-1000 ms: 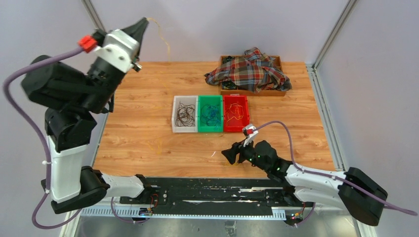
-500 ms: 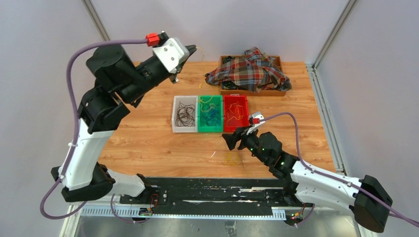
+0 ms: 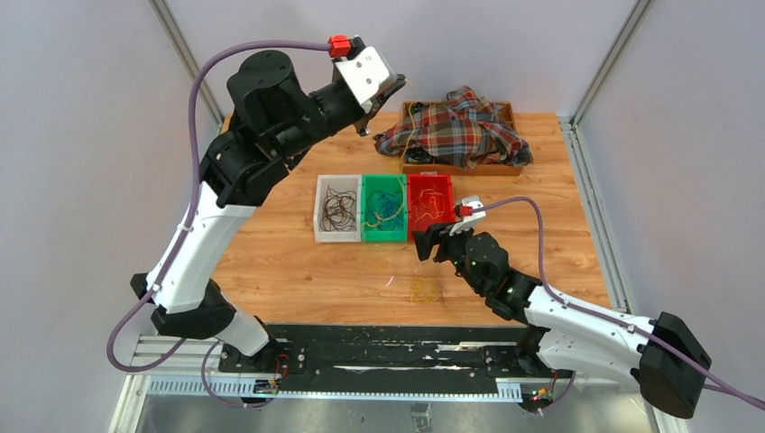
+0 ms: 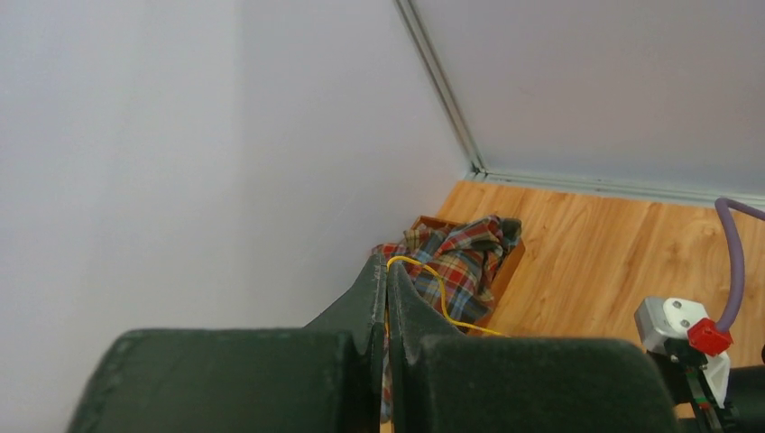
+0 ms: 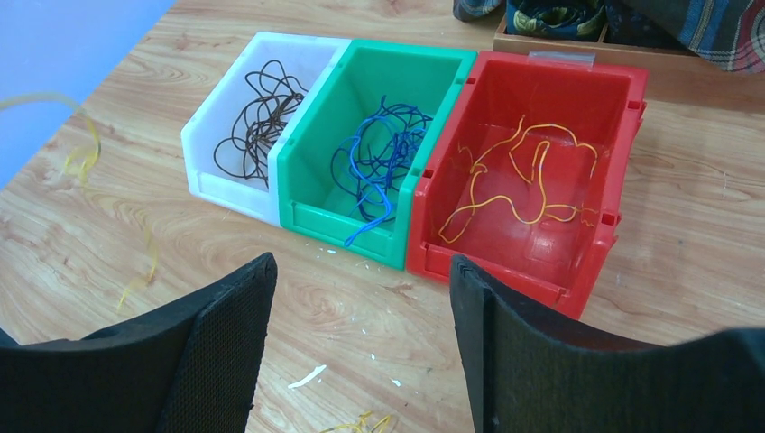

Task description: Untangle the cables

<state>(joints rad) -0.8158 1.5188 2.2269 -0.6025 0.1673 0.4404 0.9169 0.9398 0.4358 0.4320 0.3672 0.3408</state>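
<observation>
1. The yellow cable [image 4: 401, 260] is pinched between the pressed-together fingers of the left gripper [image 4: 387, 271]. It is held high over the far table edge at about 12 o'clock. A second ago the gripper was up at 10 o'clock, so the arm has swung the strand rightward across the table.
2. That sweep likely means the strand is free of the tangle and on its way to a bin. The red bin [image 5: 433, 198] already holds yellow cables [image 5: 532, 180].
3. Blue cables [image 5: 383, 153] lie in the green bin [image 5: 343, 221] and dark cables [image 5: 257, 117] in the white bin [image 5: 225, 185]. The sorting looks well along.
4. The right gripper [image 5: 361, 266], fingers spread and empty, has advanced from 6 o'clock to just short of the red bin.
5. A loose yellow squiggle [image 3: 422, 289] lies on the table [image 3: 271, 244] at 6 o'clock, probably still to be collected.
6. The surface is pale wood-grain with a few white scraps. At 1 o'clock a plaid shirt [image 3: 460, 126] drapes over a wooden box [image 3: 505, 165]. Plain grey walls with metal corner posts enclose the space.
</observation>
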